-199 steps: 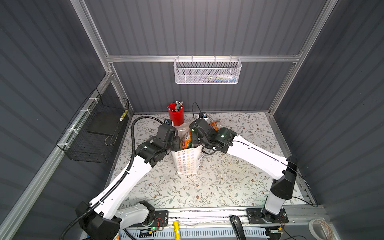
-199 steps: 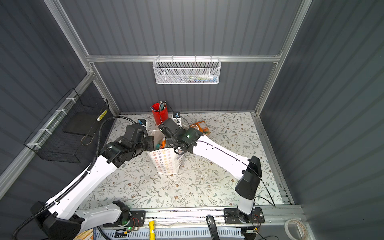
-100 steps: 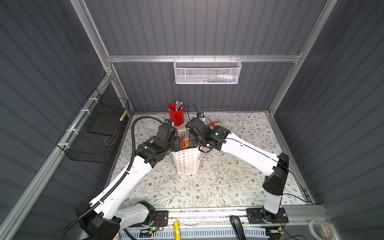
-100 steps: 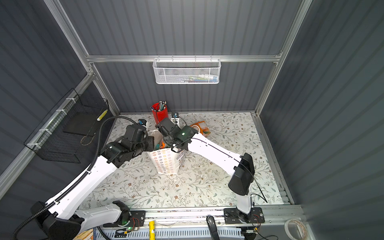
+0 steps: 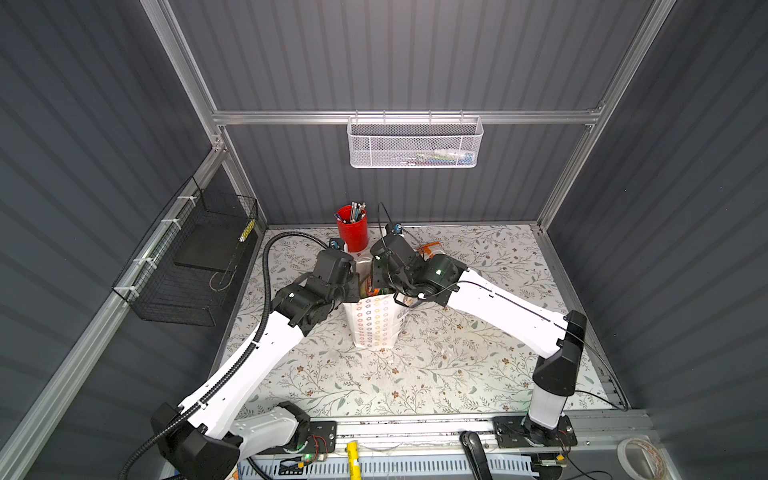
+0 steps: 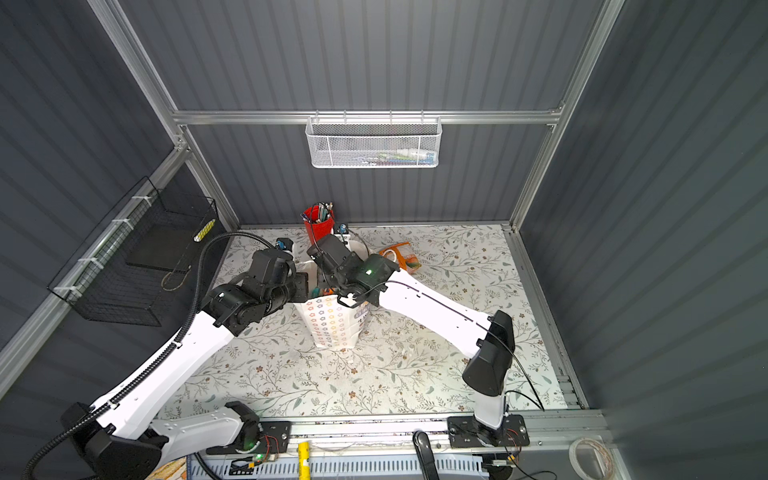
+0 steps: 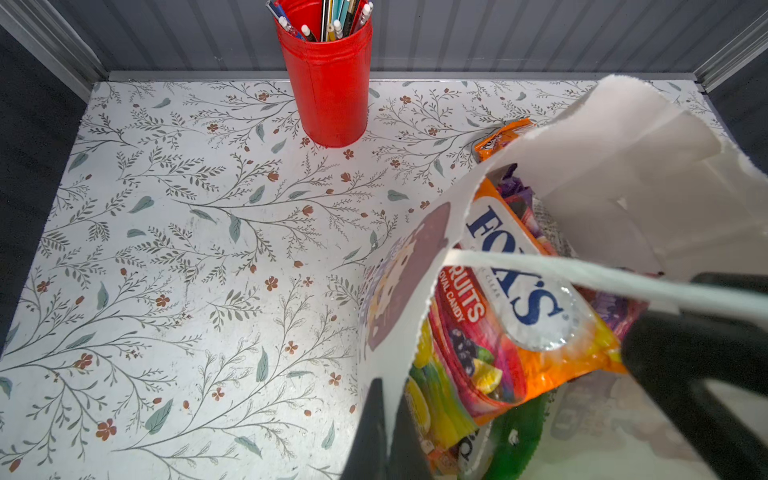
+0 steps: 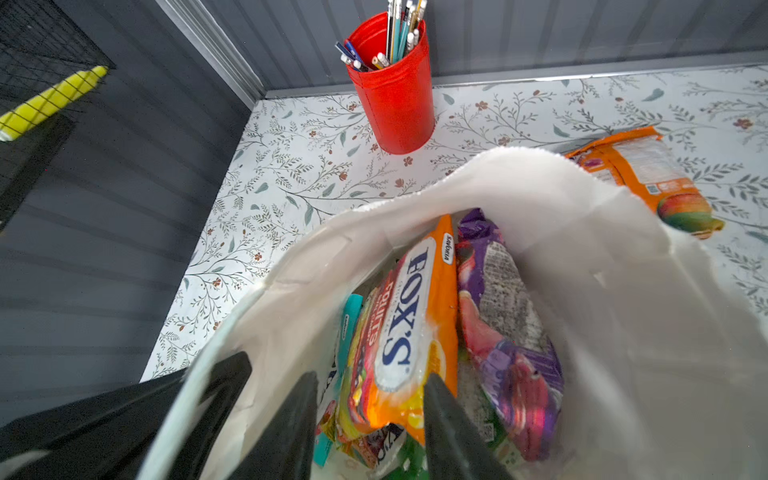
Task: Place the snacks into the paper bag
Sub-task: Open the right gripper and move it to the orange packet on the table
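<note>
Mostly done, I judge; several glossy candy packets [image 8: 507, 332] sit inside the tall white paper carrier bag [image 5: 376, 324], upright mid-table; one flat orange packet [image 6: 401, 255] remains on the floral table [image 5: 457, 365] behind it; left gripper [image 7: 388, 415] pinches bag rim; right gripper [image 8: 370, 378] spread over orange FOX'S packet [image 8: 415, 307]; grips and contents clear only in wrist views.

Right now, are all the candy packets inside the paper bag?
No, one orange packet lies on the table outside the paper bag, near its far side.
</note>
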